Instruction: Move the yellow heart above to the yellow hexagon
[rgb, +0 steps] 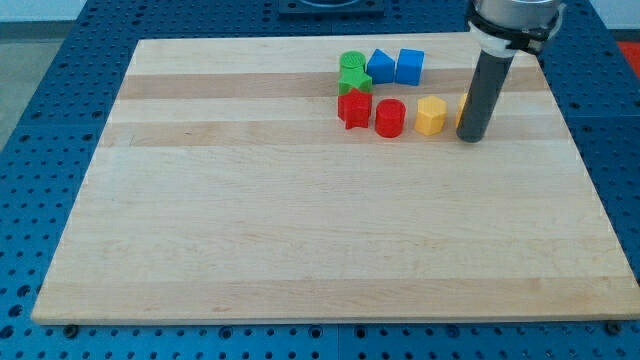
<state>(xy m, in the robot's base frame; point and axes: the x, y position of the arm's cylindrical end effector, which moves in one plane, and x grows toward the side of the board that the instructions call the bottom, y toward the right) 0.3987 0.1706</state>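
The yellow hexagon (430, 115) sits on the wooden board near the view's top right. A sliver of yellow, the yellow heart (463, 102), shows just left of the dark rod and is mostly hidden behind it. My tip (471, 138) rests on the board right of the hexagon, a short gap away, touching or nearly touching the heart.
Left of the hexagon stand a red cylinder (389, 117) and a red star (354, 107). Above them are a green star (354, 81), a green cylinder (351, 63) and two blue blocks (381, 66) (409, 66). The board's right edge (590, 170) is near.
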